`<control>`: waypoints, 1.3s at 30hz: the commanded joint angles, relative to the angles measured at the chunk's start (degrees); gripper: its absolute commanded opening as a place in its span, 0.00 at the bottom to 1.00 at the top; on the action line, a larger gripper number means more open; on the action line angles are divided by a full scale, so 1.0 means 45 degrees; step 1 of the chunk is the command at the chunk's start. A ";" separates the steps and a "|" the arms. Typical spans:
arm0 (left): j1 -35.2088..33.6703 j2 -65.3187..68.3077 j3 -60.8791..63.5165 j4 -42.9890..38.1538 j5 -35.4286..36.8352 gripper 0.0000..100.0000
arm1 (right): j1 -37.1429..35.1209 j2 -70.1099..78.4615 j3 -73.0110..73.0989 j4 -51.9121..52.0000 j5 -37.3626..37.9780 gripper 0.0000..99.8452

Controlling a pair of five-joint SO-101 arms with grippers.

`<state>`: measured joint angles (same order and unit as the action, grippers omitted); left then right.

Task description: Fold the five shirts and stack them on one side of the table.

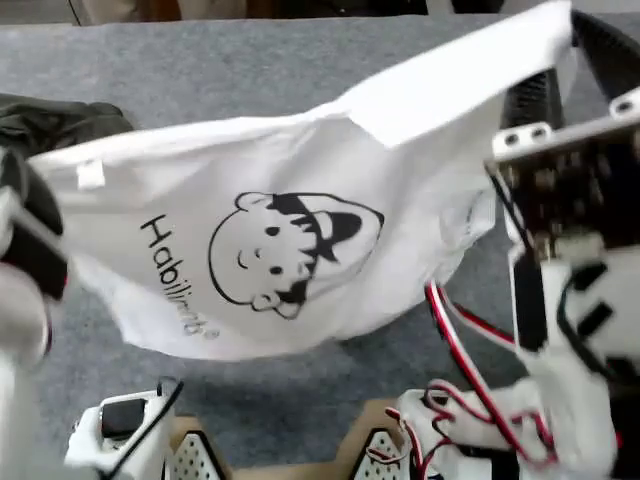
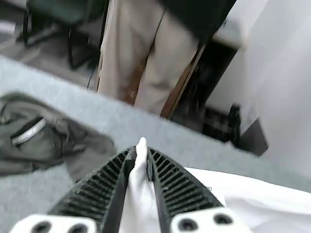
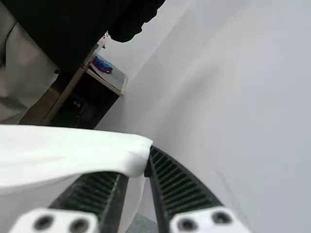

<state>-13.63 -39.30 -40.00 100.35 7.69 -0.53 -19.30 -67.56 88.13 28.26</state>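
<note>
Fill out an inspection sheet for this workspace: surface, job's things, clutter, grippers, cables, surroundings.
Surface: grey table, cloth-like covering.
Job's things: white shirt with a cartoon face print, held spread above the table between both arms; dark garment crumpled at the table's far left.
Clutter: nothing seen.
Grippers: left gripper, jaws shut on a pinch of the white shirt; right gripper, jaws shut on the shirt's edge.
Cables: red, white and black wires looping by the arm bases at the near edge.
Surroundings: white wall; wooden shelf beyond the table.
</note>
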 commanded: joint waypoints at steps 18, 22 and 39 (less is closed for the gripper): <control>-0.0020 -0.3604 0.1582 0.0000 -0.0332 0.02 | 0.1983 -0.3311 0.0400 -0.2090 0.2501 0.00; -0.0020 -0.3683 0.1778 -0.0020 -0.0547 0.02 | 0.1983 -0.3311 0.1162 -0.3126 0.2989 0.00; -0.0020 -0.3702 0.9201 -0.2540 -0.0430 0.02 | 0.1377 -0.3331 0.6222 -0.3243 0.3165 0.00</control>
<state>-13.71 -56.18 -6.33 95.08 5.58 7.47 -34.33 -44.26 74.86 42.07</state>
